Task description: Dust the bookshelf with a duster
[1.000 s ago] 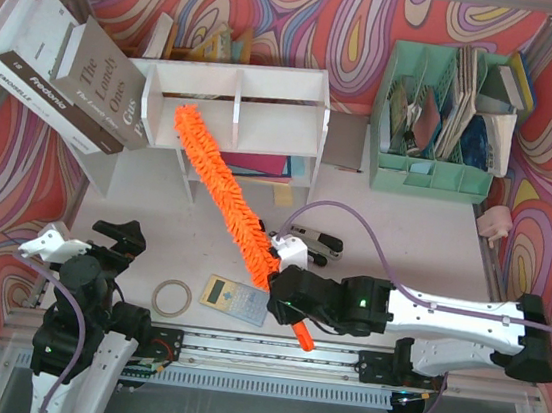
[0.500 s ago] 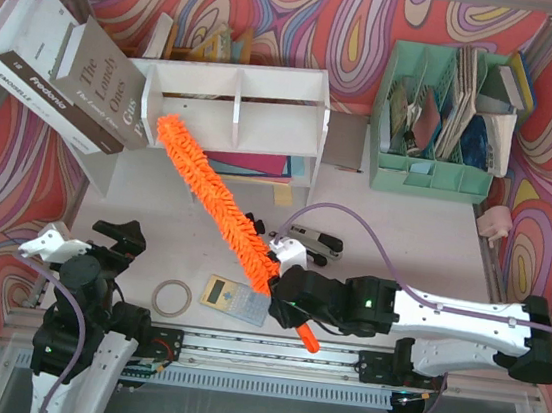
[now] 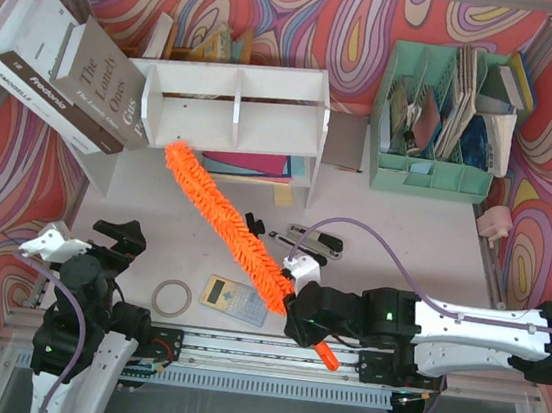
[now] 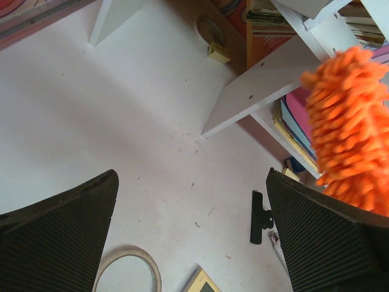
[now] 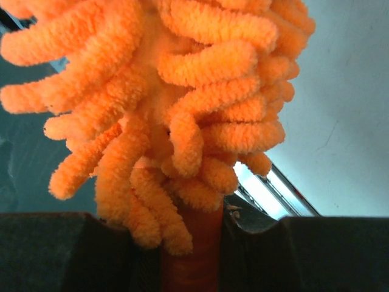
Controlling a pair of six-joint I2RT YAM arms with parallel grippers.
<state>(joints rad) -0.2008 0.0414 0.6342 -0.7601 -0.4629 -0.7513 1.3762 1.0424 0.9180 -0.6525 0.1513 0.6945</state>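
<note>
Gripping the duster (image 3: 224, 215) by its thin orange handle in the right hand (image 3: 296, 305), jaws narrowed onto it. Slanting the fluffy head up and left over the surface (image 3: 405, 222), tip at the lower-left front of the bookshelf (image 3: 272, 77); contact impossible to tell. Resting the left hand (image 3: 121, 238) wide open, empty, well apart. Seemingly midway at best: no telling which boards are already dusted.

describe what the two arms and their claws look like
The left arm and right arm share white shells over black joint housings, each trailing a lilac cable. The right shows a small green light. The left claw has black, finely textured fingers.
</note>
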